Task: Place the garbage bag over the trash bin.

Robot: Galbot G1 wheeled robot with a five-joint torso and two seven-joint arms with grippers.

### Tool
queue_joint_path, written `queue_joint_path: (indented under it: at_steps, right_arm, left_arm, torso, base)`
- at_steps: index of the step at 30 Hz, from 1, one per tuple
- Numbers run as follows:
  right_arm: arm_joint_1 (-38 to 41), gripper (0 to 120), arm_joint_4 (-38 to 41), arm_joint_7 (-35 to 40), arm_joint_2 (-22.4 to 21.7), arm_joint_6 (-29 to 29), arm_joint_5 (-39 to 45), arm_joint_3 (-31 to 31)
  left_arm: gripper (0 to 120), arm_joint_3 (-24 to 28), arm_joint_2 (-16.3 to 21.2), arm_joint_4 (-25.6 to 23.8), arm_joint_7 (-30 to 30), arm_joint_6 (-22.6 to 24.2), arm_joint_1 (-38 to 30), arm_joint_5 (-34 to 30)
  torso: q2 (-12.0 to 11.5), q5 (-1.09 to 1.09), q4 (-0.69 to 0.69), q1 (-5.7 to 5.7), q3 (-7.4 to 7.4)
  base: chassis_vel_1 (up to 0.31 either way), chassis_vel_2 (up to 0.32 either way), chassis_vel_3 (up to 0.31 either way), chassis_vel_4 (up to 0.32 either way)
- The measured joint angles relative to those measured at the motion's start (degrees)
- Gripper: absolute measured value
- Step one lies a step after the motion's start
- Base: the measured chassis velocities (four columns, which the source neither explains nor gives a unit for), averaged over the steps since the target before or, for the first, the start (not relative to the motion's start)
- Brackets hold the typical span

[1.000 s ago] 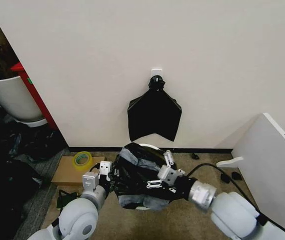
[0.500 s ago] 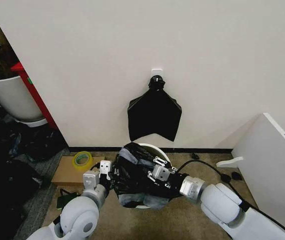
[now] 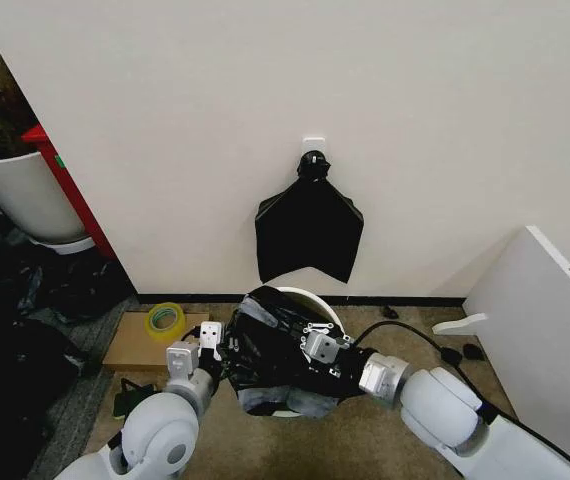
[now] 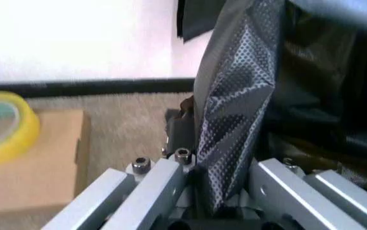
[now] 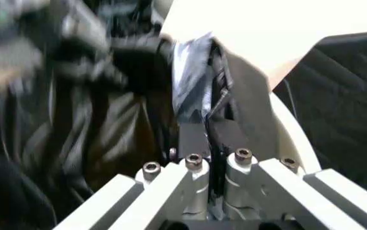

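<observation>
Head view: bag [image 3: 265, 355] draped over bin [image 3: 317, 300] by the wall, both grippers at it. Left wrist: left gripper [image 4: 225, 191] pinches a bag fold. Right wrist: right gripper [image 5: 210, 143] clamped on bag film beside the rim. Best to stretch the mouth evenly over the rim, not tug one side.

Storeroom corner, carpet [image 3: 385, 440] (cluttered), tape roll [image 3: 165, 320]

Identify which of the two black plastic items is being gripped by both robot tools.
The crinkled glossy black garbage bag on the white bin; the flat fan-shaped black bundle hangs untouched on the wall.
</observation>
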Motion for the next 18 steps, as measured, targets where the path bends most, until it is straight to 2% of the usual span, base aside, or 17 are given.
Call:
queue_joint_path:
  at_steps: [4,5,8,12,18]
  right_arm:
    - [2.8,0,0.9,4.8,0.8,-3.0,12.8,1.6]
    - [2.8,0,0.9,4.8,0.8,-3.0,12.8,1.6]
    - [6.3,0,-1.0,9.2,1.4,-5.8,18.7,2.2]
    - [9.4,0,-4.3,12.3,1.4,-9.9,20.9,2.5]
    - [9.4,0,-8.2,12.2,0.1,-12.2,20.7,3.2]
  left_arm:
    - [0,0.0,0.8,0.1,3.8,-2.1,1.8,7.7]
    - [0,0.0,0.8,0.1,3.8,-2.1,1.8,7.7]
    - [0,-0.4,1.3,0.0,6.5,-4.7,3.7,13.8]
    - [0,-1.0,1.6,0.0,7.8,-7.5,5.1,17.1]
    - [0,-2.0,1.7,-0.3,8.8,-10.7,5.4,18.4]
  torso:
    - [0.0,0.00,0.01,0.00,0.00]
    - [0.0,0.00,0.01,0.00,0.00]
    - [0.0,0.00,0.02,0.00,0.00]
    - [0.0,0.00,0.03,0.00,0.00]
    - [0.0,0.00,0.00,0.00,0.00]
  base:
    - [0.000,0.000,0.000,0.000]
    - [0.000,0.000,0.000,0.000]
    - [0.000,0.000,0.000,0.000]
    - [0.000,0.000,0.000,0.000]
    - [0.000,0.000,0.000,0.000]
